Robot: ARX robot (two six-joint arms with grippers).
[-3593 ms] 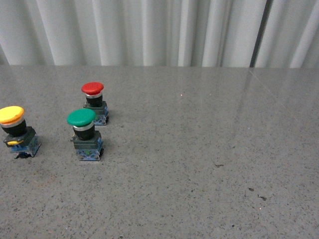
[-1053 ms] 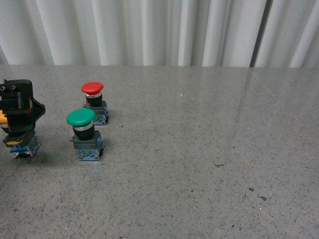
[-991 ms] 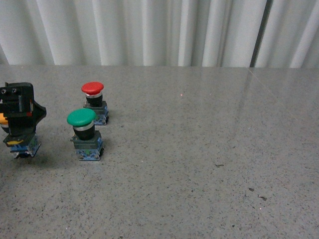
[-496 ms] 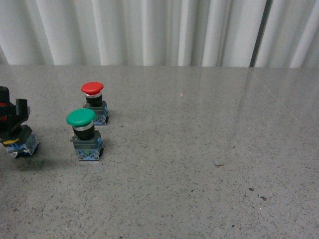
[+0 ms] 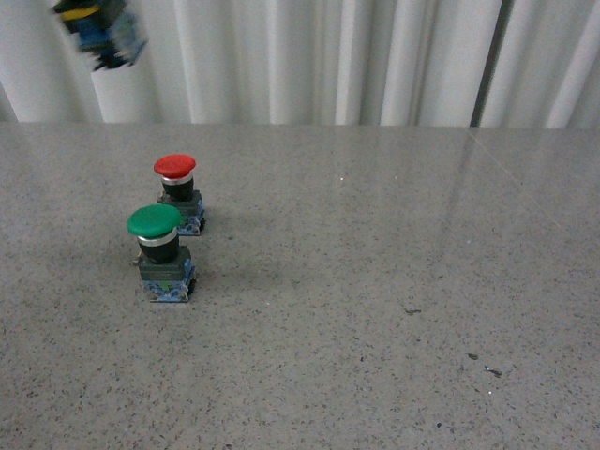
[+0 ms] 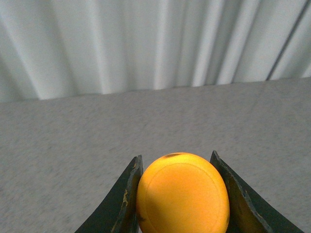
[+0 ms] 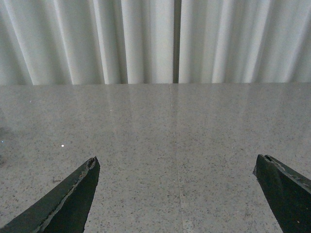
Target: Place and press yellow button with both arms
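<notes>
Left gripper point(image 6: 176, 158) is clamped tight on the yellow button point(image 6: 182, 191). The wrist view shows the cap wedged btwn both fingers point(image 6: 125, 201), touching each side.

Big change vs half a sec ago: the button sat at the far left of the table point(image 5: 375, 281) w/ the gripper over it. Now it's up in the air, a blurred blue-and-black shape in the top left corner of the front view, in front of the curtain point(image 5: 328, 56). So the pick-up looks done & the lift is quick, hence the blur.

Green button point(image 5: 159, 253) and red button point(image 5: 178, 192) haven't shifted; they stand near each other, left of centre.

Right gripper point(image 7: 176, 162) is spread wide w/ nothing in it, only bare table ahead, and it doesn't show in the front view.

Task-wise: grab done, placing & pressing not yet. Prob next: carry the button toward the open middle, set it down upright, then the left arm presses the cap.
</notes>
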